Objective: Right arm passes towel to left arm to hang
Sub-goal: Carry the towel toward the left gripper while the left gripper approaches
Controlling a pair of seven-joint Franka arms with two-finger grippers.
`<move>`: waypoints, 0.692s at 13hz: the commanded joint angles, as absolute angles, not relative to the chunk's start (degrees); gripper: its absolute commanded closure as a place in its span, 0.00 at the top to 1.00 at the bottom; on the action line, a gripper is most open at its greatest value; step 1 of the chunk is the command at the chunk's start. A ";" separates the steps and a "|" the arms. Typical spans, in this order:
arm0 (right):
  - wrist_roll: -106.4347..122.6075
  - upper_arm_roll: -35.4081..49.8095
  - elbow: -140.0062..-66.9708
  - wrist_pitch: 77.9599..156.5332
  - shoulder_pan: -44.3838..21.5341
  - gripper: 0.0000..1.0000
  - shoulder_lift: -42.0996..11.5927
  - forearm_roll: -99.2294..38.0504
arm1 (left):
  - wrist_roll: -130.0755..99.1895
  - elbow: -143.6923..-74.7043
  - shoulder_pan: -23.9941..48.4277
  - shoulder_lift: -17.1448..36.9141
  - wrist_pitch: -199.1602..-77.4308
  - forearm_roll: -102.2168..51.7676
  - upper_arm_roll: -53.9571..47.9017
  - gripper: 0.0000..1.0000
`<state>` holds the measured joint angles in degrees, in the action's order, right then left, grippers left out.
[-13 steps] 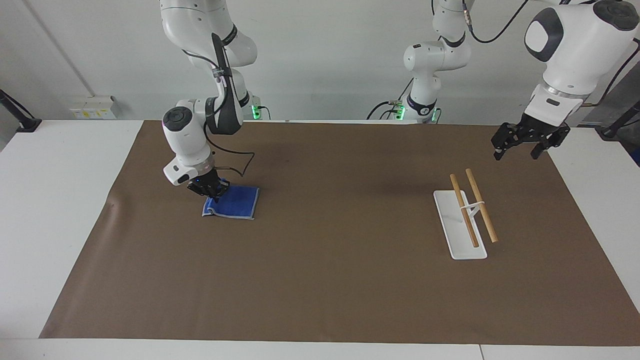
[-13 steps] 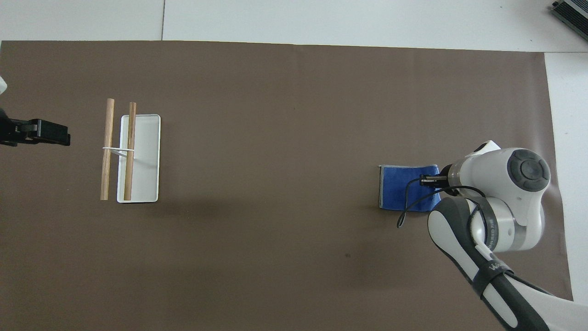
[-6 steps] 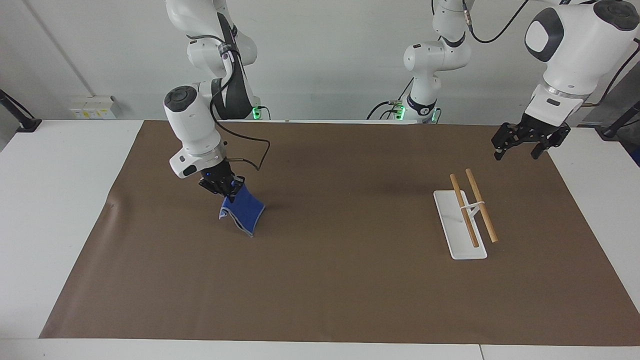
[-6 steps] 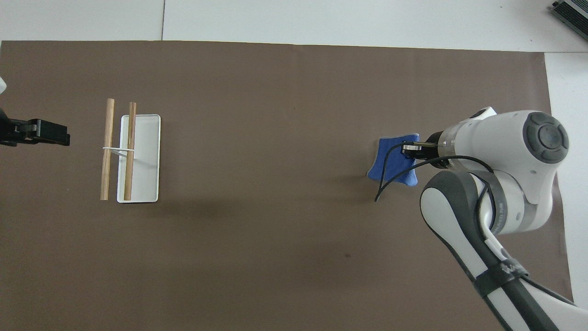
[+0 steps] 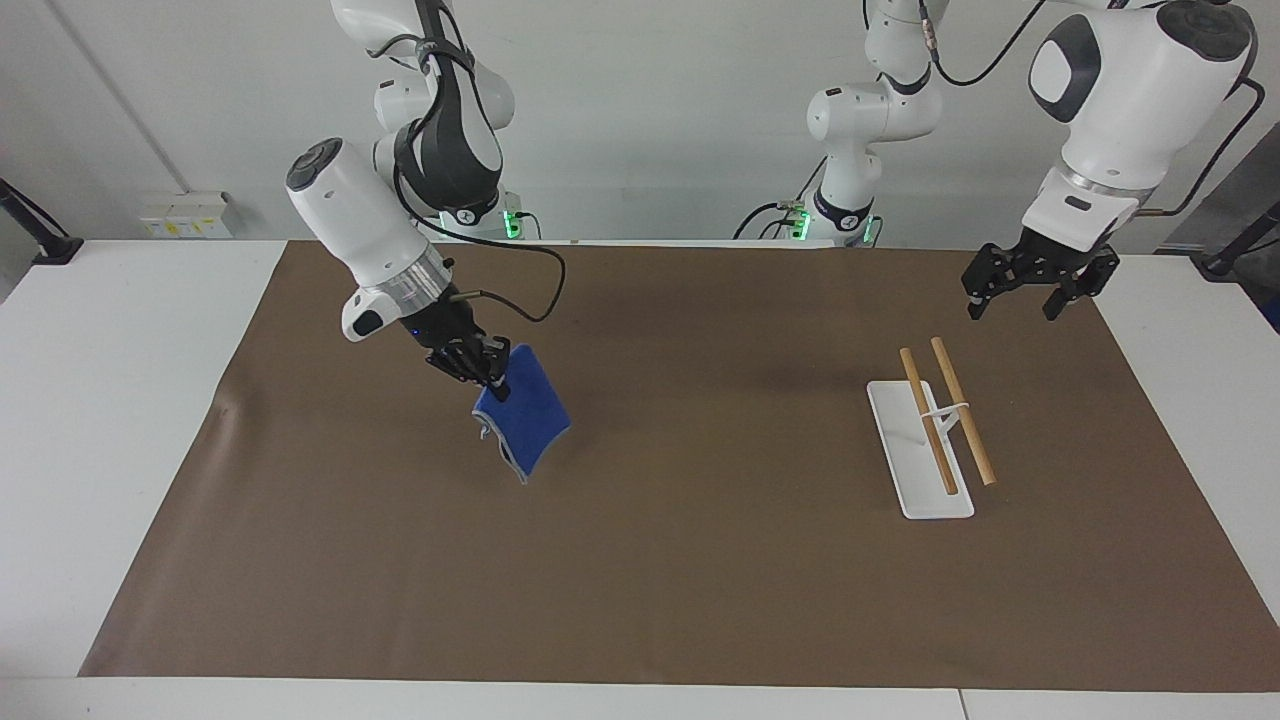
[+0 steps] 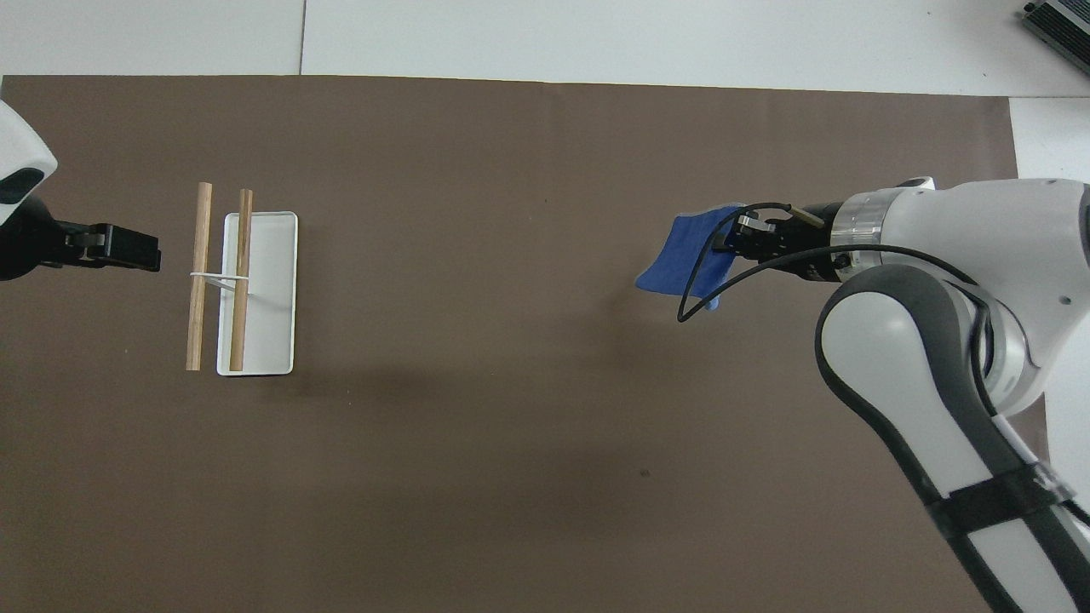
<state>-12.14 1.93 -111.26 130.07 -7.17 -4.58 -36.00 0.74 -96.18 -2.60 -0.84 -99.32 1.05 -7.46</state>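
Brown mat [image 5: 700, 560] [image 6: 511, 468]: we saw it covering most of the white table [image 5: 100, 400] [image 6: 596, 34].
White tray [image 5: 915, 455] [image 6: 268, 289]: sat on the mat toward the left arm's end.
Two wooden rods [image 5: 945, 410] [image 6: 221, 277]: lay parallel above the tray, joined by a thin white band.

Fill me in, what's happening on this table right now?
The right gripper holds the small royal-blue terry towel by one edge, lifted off the brown mat and hanging free. The left gripper waits in the air, fingers open, near the white-based rack with two wooden bars. No handover has happened yet.
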 commanded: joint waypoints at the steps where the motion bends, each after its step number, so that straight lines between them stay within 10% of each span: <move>1: -12.92 2.46 -109.69 130.34 -6.59 0.00 -5.54 -46.71 | -0.08 -97.47 -2.90 -2.02 -99.41 1.58 -6.77 1.00; 9: -20.21 2.64 -109.69 146.12 -17.82 0.00 -5.54 -78.72 | -17.86 -102.11 -1.84 -3.25 -108.67 -12.71 -7.03 1.00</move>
<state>-17.49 2.14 -110.61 140.22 -13.96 -4.86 -74.77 -9.48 -97.54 -2.18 -0.99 -102.33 -7.78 -7.46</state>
